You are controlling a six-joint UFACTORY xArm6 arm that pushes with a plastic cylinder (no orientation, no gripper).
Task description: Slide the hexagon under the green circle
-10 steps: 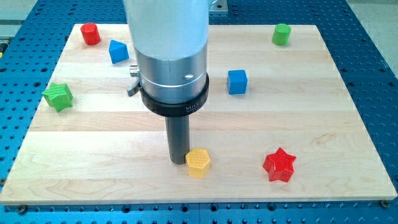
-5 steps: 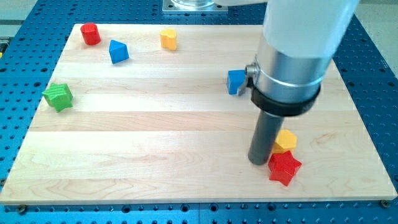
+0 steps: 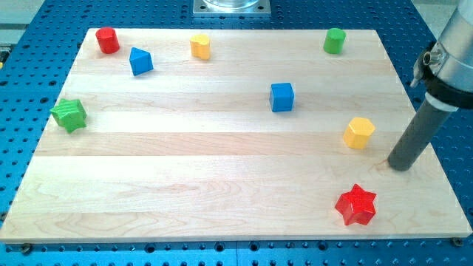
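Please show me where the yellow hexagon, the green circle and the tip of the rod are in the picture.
yellow hexagon (image 3: 359,133), camera view, middle of the block.
green circle (image 3: 335,41), camera view, middle of its side, near the board's top edge.
my tip (image 3: 399,167), camera view, very end of the rod, right of the hexagon.

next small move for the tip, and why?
Probably bring my tip around below the yellow hexagon, then push toward the view's top. The tip sits apart from the hexagon, to its right and slightly lower, while the green circle stands near the top edge, a little left of the hexagon.
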